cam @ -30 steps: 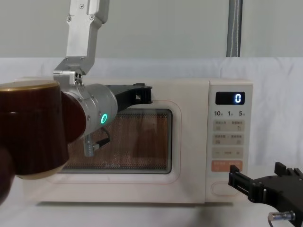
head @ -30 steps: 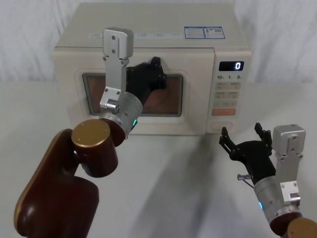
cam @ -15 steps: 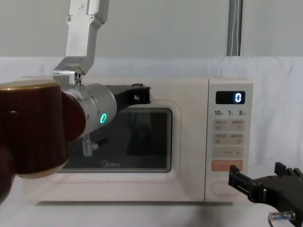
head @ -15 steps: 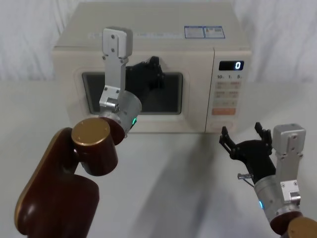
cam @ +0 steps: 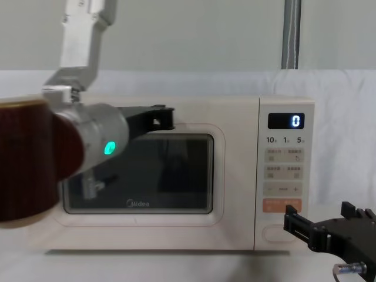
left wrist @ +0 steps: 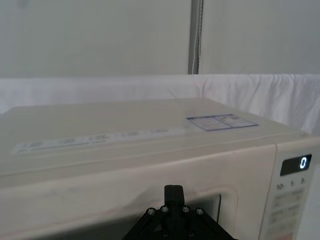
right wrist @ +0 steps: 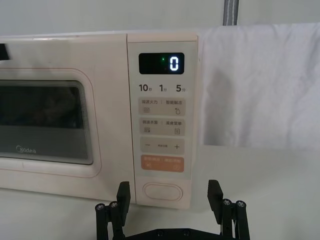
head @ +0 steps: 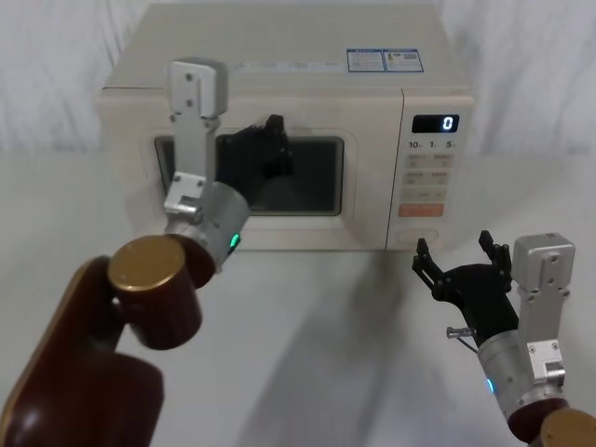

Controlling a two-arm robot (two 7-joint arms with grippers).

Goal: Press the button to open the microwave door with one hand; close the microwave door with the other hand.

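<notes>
The microwave door [head: 247, 177] sat shut and flush at the table's back edge, window dark where it had glowed a second earlier. The left gripper [head: 264, 152], fingers unreadable, had eased leftward off the glass. The button [right wrist: 163, 191] lay just ahead of the right gripper [right wrist: 169, 200], fingers spread wide, empty.

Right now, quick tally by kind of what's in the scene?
microwave: 1
left pincer, at the door: 1
right pincer, open, low before the button: 1
table: 1
Total: 4
</notes>
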